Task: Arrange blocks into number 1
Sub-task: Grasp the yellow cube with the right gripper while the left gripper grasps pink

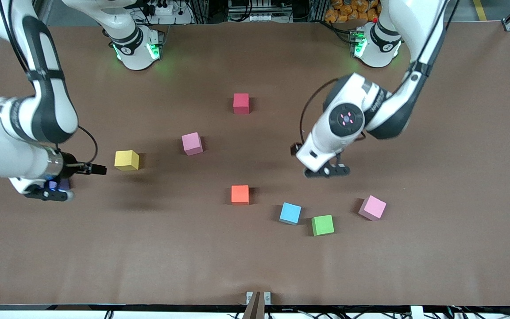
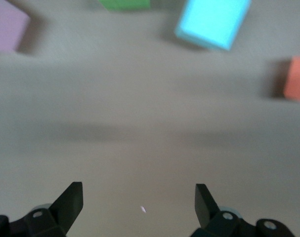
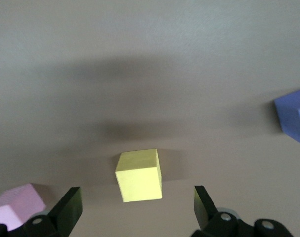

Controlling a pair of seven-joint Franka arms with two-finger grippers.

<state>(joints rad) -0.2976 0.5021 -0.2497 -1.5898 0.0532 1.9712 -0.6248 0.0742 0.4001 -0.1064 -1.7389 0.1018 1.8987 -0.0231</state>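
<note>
Eight blocks lie apart on the brown table. They are dark red, pink, yellow, orange, light blue, green, a second pink, and purple, the last half hidden under my right hand. My right gripper hangs open and empty over the purple block, beside the yellow one. In the right wrist view the yellow block lies just ahead of the right gripper. My left gripper is open over bare table near the light blue block. In its wrist view the left gripper holds nothing.
The brown table stretches wide around the blocks. The arm bases stand along the edge farthest from the front camera. A small bracket sits at the table's nearest edge. In the left wrist view the green, pink and orange blocks show at the frame's edges.
</note>
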